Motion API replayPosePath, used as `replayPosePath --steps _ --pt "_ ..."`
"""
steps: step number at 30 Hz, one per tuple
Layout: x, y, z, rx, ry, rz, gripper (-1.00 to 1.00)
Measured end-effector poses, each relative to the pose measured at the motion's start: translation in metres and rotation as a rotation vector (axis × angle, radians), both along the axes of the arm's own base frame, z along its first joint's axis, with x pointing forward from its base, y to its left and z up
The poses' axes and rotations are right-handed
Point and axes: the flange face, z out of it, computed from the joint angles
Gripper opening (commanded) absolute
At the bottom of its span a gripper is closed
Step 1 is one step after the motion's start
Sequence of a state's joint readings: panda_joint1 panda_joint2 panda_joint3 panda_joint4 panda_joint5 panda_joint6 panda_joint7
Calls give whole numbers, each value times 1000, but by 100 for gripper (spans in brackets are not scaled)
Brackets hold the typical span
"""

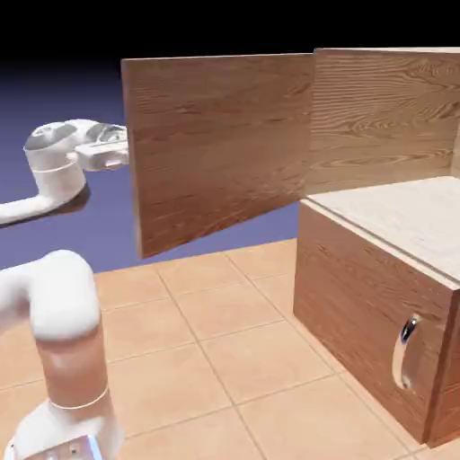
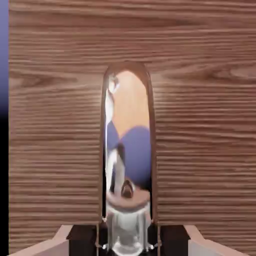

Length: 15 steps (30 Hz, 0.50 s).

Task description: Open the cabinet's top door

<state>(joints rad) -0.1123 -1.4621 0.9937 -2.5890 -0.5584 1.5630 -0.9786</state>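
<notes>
Exterior view, from its left: the arm's wrist meets the far face of the top door [image 1: 220,144], which stands swung wide from the cabinet [image 1: 377,296]; the claw itself is hidden behind the panel. Hand view supplies that: the door's silver handle [image 2: 128,145] runs lengthwise straight ahead of the claw [image 2: 128,245], its near end between the tips. I can't tell whether they are actually clamped on it.

Rendered simulation, tiled floor [image 1: 207,332], plain blue-violet backdrop [image 1: 54,99]
</notes>
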Motion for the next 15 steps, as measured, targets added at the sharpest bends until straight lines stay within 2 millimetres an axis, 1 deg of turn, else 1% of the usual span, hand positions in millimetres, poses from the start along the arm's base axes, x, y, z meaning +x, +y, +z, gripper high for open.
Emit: replayPosePath --steps 7,15 --pt "3 70 0 0 0 -150 -100" --pt "17 139 0 1 0 -300 -100"
